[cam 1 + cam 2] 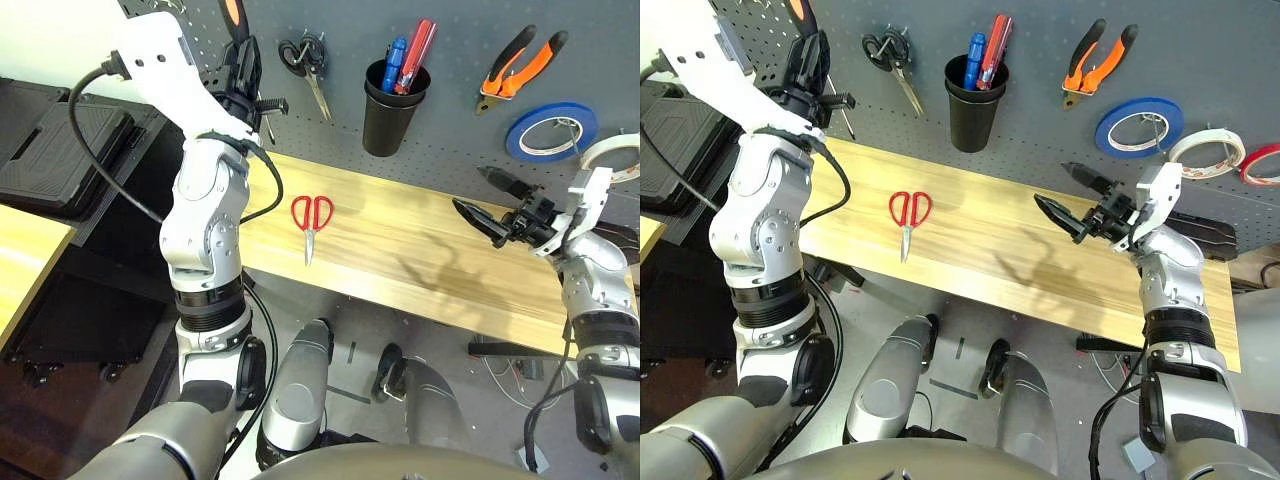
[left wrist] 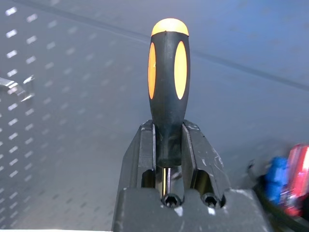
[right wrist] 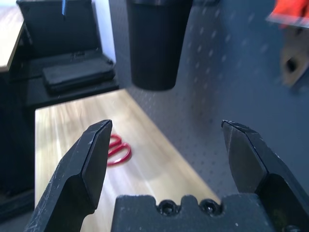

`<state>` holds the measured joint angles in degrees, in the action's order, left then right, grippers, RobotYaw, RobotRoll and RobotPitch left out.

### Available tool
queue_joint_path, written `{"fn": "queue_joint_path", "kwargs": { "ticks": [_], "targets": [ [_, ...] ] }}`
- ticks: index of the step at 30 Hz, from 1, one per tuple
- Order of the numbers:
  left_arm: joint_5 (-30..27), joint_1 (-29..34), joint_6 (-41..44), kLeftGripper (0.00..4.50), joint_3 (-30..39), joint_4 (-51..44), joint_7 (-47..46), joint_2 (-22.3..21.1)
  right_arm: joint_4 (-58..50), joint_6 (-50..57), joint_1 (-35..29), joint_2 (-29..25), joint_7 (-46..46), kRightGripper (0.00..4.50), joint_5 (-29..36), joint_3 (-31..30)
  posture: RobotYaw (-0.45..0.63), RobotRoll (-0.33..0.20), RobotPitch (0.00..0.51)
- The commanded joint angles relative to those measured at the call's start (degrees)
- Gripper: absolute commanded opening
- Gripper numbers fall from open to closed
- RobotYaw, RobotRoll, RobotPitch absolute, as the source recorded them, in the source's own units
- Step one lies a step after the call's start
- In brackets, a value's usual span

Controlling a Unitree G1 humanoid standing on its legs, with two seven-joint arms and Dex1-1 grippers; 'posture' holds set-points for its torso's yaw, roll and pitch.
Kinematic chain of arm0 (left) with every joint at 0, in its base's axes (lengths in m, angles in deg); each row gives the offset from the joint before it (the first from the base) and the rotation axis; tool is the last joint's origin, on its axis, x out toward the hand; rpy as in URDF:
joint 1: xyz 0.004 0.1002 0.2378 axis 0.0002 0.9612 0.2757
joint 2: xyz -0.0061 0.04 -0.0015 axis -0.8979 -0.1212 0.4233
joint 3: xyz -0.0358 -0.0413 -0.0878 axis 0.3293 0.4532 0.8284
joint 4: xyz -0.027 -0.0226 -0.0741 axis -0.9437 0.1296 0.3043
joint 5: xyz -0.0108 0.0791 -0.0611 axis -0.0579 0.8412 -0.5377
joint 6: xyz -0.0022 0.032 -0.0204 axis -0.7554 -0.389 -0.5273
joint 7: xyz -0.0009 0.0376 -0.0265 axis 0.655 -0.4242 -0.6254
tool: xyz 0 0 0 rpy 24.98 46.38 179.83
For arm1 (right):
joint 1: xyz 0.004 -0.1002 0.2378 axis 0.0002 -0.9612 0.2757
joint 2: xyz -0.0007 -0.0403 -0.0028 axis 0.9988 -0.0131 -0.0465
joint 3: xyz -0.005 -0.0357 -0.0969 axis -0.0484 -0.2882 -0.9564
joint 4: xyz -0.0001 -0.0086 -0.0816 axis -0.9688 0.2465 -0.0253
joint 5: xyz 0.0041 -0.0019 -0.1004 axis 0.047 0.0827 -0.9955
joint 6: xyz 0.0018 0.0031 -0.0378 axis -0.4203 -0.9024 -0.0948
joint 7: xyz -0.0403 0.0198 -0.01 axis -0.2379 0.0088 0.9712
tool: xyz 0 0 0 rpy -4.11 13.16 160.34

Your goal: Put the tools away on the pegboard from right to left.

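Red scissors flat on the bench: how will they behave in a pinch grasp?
The red-handled scissors lie flat and closed on the bench, so they probably won't roll. Thin profile likely makes pinching awkward. Gripped by one loop, the blades may swing open.

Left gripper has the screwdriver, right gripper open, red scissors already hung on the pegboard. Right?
Not quite. The red scissors lie flat on the bench top, not on the pegboard; the left eye view shows it. The rest holds: the left gripper grips the screwdriver, and the right gripper is open.
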<state>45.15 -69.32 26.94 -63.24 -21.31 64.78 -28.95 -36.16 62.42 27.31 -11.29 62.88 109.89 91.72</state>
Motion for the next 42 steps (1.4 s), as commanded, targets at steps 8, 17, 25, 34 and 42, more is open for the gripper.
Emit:
{"fn": "queue_joint_path", "kwargs": {
  "ticks": [8,17,25,34,42],
  "targets": [
    [-1.20,-5.03,-3.30,0.57,-2.05,5.61,1.83,0.54,-4.61,0.64,0.28,1.71,-1.73,4.50,4.35,3.66,0.22,0.000,0.156],
    [-0.74,-10.02,-6.72,0.57,-2.45,10.94,2.90,-0.08,-8.63,4.17,0.51,3.02,-4.60,4.50,6.34,3.87,0.21,0.000,0.149],
    [-1.13,-17.32,-11.41,0.57,-1.13,19.47,2.77,0.07,-12.43,5.98,-0.21,4.57,-6.74,4.50,5.92,2.79,0.20,0.000,0.149],
    [-0.58,-20.35,-16.28,0.57,-2.04,28.34,3.63,1.99,-15.28,6.55,0.06,6.98,-10.12,4.50,4.71,1.35,0.19,0.000,0.156],
    [1.11,-18.72,-20.48,0.57,-2.58,34.00,3.34,2.23,-17.03,6.94,-0.96,7.48,-10.69,4.50,4.12,0.01,0.18,0.000,0.170]
  ]
}}
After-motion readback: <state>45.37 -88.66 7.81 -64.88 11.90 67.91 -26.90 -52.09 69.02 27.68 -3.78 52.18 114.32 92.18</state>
